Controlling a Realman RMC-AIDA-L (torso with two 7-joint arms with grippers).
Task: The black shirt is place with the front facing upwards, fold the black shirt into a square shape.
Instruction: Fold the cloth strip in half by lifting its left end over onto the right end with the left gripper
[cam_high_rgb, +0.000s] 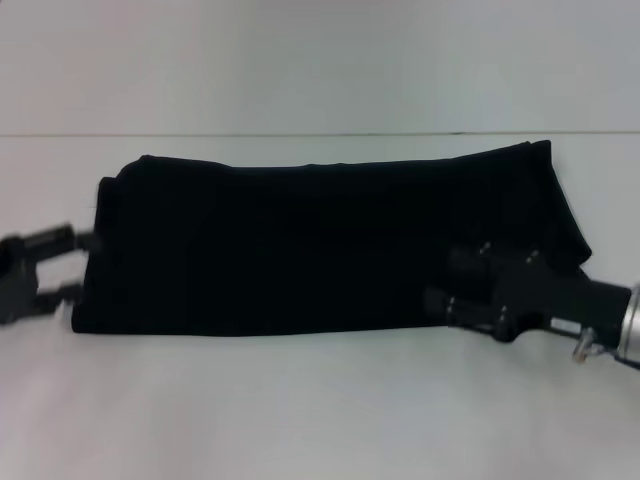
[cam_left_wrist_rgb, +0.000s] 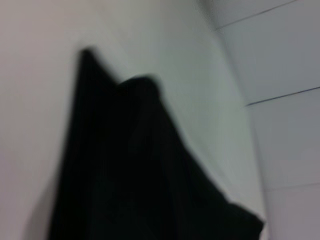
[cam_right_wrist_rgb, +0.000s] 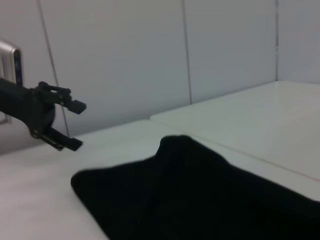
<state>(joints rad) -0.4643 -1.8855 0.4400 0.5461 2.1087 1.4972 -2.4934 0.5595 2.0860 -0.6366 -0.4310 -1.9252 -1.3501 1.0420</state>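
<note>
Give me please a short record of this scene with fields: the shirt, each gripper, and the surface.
shirt: black shirt, folded into a long band lying across the table, no print visible
left gripper: left gripper, open, at the shirt's left end, holding nothing
right gripper: right gripper, over the shirt's right part near its front edge
surface: white table
fold state: long rectangle, not yet a square
</note>
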